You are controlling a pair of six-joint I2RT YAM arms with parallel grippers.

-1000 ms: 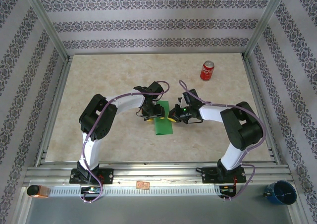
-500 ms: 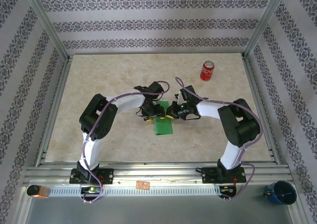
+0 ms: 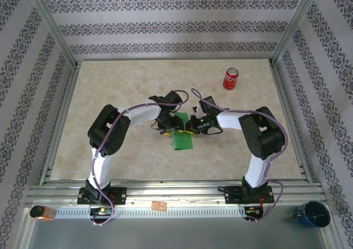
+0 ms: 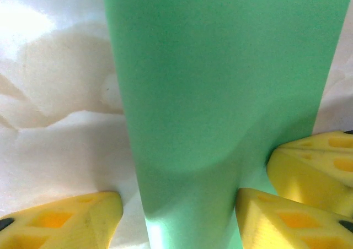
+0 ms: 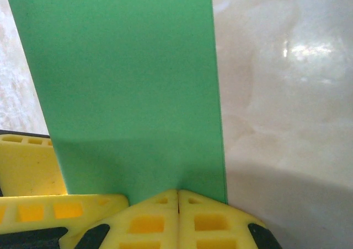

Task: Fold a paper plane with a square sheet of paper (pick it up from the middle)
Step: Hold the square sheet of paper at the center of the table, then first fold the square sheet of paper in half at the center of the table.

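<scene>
One desk (image 3: 110,89), pale marbled top; all positions are taken off the red soda can (image 3: 230,79).

Left arm (image 3: 138,114) and right arm (image 3: 242,122) both bend inward and meet well apart from the can, on its left and toward the arm bases.

Green paper (image 3: 182,140) lies flat on the desk at that meeting spot. It is folded to a long narrow strip, plain, with its far end pointing roughly back toward the can's row.

Left tool (image 3: 167,129) sits on the strip's side away from the can. Released, jaws spread. In the left wrist view one finger (image 4: 60,221) is just off the paper's edge and the other (image 4: 270,216) is against the strip.

Right tool (image 3: 191,129) is on the can-ward side. Clenched, fingers (image 5: 149,221) pressed together on the strip's edge, pinching it between them.

Can stands upright, untouched.
</scene>
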